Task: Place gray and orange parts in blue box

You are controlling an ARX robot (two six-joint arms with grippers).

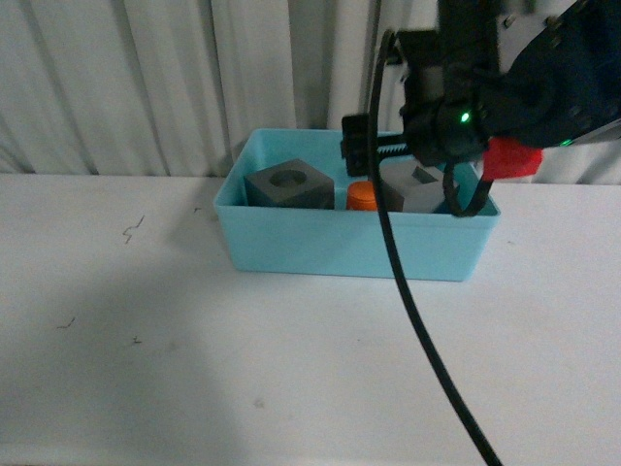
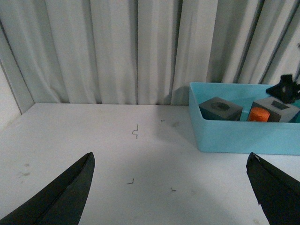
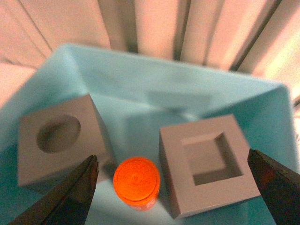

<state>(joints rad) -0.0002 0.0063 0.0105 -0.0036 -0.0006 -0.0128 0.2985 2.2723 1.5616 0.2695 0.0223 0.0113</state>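
A pale pleated curtain backs a white table (image 1: 194, 369), where the blue box (image 1: 359, 248) already holds all three parts. The right gripper (image 3: 171, 187) hangs over the box with jaws spread wide and empty: the orange cylinder (image 3: 136, 182) stands upright between them, the round-recess cube (image 3: 58, 138) by one jaw, the square-recess cube (image 3: 207, 161) by the other. The left gripper (image 2: 171, 194) also gapes empty, well apart from the box. Nothing seems left but withdrawing.
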